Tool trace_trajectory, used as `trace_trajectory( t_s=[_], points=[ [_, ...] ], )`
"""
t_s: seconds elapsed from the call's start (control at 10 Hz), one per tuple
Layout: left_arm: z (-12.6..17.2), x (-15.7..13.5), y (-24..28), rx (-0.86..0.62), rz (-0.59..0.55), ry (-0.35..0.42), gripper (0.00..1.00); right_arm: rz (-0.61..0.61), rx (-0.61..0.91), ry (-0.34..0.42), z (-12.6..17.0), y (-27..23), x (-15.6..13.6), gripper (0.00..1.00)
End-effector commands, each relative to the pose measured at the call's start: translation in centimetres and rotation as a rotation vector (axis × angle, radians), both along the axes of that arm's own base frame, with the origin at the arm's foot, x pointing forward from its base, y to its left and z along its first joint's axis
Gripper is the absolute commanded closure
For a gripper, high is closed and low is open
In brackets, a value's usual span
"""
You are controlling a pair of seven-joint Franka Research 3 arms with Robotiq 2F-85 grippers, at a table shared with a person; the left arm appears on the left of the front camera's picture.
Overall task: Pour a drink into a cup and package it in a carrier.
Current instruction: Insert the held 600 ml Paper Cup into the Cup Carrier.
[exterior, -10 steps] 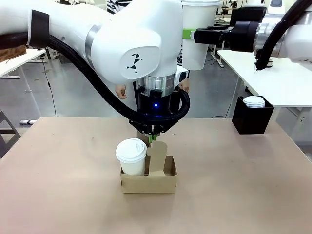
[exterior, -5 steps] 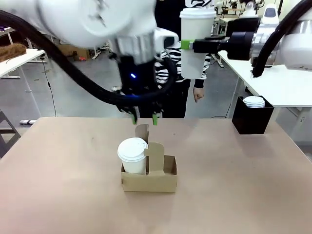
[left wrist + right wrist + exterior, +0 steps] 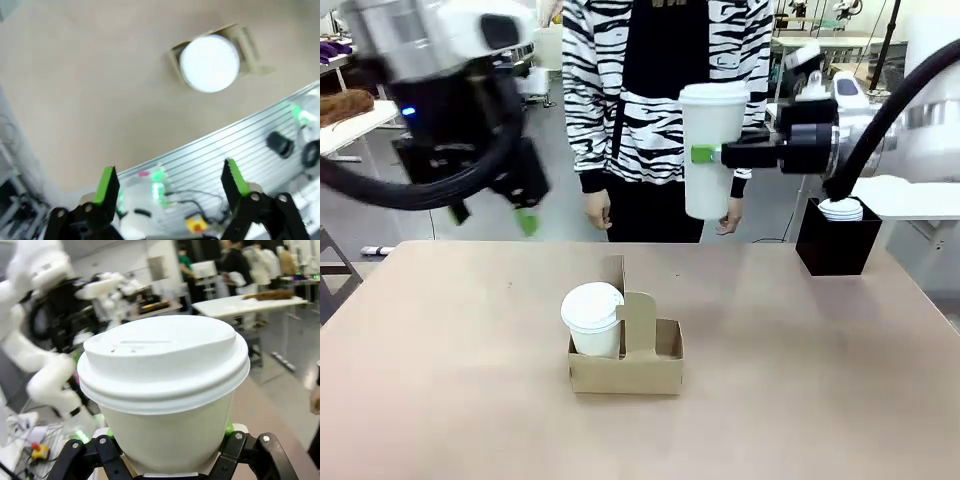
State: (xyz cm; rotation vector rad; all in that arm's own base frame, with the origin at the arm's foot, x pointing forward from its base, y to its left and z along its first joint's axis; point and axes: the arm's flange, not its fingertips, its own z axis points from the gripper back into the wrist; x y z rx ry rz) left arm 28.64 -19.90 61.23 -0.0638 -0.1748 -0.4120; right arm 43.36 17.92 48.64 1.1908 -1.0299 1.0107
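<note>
Right gripper clamped the cup between its jaws; left gripper gaped wide, empty, carrier far beyond its jaws.

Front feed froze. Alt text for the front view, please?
The right gripper holds a lidded white cup upright in the air, right of centre, while a second lidded cup sits in the left slot of the brown carrier on the table. The left gripper, blurred and open, is raised at far left; a person stands behind the table.
</note>
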Motion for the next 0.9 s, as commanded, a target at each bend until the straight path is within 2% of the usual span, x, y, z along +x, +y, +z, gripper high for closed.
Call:
trace_trajectory(
  t_s=[0.0, 0.1, 0.2, 0.3, 0.5, 0.6, 0.7, 0.8],
  points=[
    [-2.3, 0.6, 4.9, 0.019, -0.110, -0.052, 0.00, 0.092, -0.003, -0.074, -2.8, -0.6, -0.6, 0.19],
    [-3.6, 1.2, 5.4, 0.008, -0.159, -0.091, 0.00, 0.075, -0.019, -0.128, -4.6, 0.0, -1.0, 0.19],
    [-4.7, 2.4, 5.2, 0.029, -0.078, -0.078, 0.00, -0.011, -0.099, -0.130, -4.7, -0.1, -0.9, 0.19],
    [-2.2, 0.9, 5.0, 0.025, -0.106, -0.033, 0.00, 0.085, -0.015, -0.052, -3.7, 0.0, -1.1, 0.19],
    [-2.2, 0.9, 5.0, 0.025, -0.106, -0.033, 0.00, 0.085, -0.015, -0.052, -3.7, 0.0, -1.1, 0.19],
    [-3.4, 1.6, 5.6, 0.032, -0.110, -0.048, 0.00, 0.066, -0.046, -0.079, -5.1, -0.2, -1.2, 0.19],
    [-4.2, 2.2, 6.6, -0.003, -0.147, -0.052, 0.00, 0.133, -0.028, -0.097, -6.3, 0.7, -0.7, 0.19],
    [-4.8, 2.5, 7.6, 0.023, -0.127, -0.137, 0.00, 0.177, -0.003, -0.132, -7.0, 1.1, -0.2, 0.19]
  ],
)
